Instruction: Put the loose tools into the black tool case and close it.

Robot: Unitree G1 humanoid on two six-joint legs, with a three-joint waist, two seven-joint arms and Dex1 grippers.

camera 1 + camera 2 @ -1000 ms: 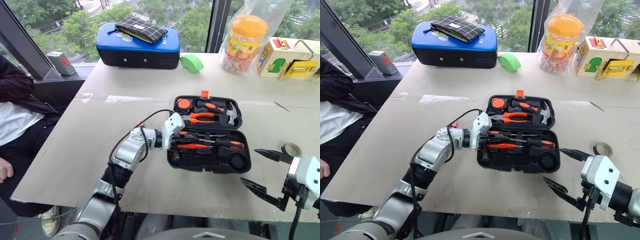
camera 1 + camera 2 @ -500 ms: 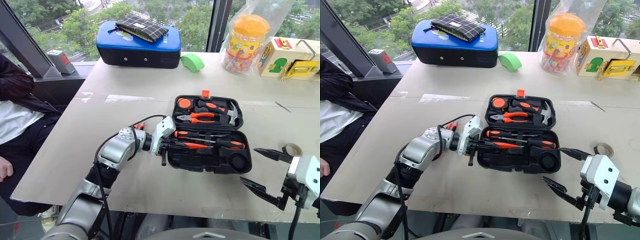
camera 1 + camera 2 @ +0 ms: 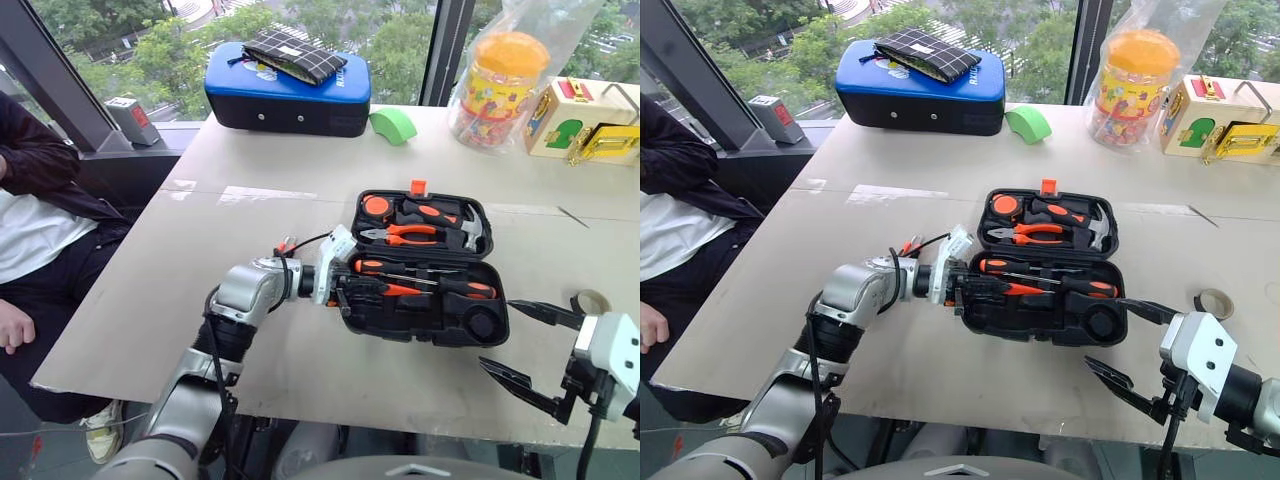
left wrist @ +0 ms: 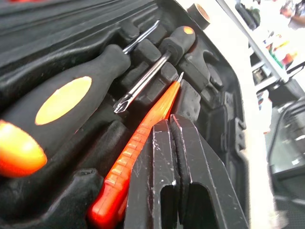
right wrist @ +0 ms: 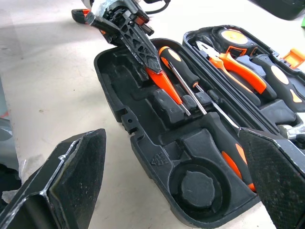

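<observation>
The black tool case (image 3: 410,328) lies open in the middle of the table, its lid half (image 3: 478,243) holding pliers, a hammer and a tape measure. Two orange-and-black screwdrivers (image 3: 375,267) (image 3: 470,288) lie in recesses of the near half. The small orange tester screwdriver (image 4: 138,148) lies in the near half too. My left gripper (image 3: 345,295) is shut and reaches into the case's left end, its fingers (image 4: 190,162) lying right beside the tester with nothing between them. My right gripper (image 3: 525,348) hangs open off the case's near right corner, holding nothing.
A blue padded case (image 3: 288,95) with a checked pouch (image 3: 293,53) sits at the back by the window. A green object (image 3: 393,123), an orange-lidded jar (image 3: 495,85) and a wooden toy box (image 3: 585,120) stand back right. A grey tape roll (image 3: 590,300) lies right of the case. A person (image 3: 30,200) sits left.
My left wrist has rolled, and its shut fingers, which hung at the case's left rim, now lie inside the near half beside the tester. The right arm has stayed still.
</observation>
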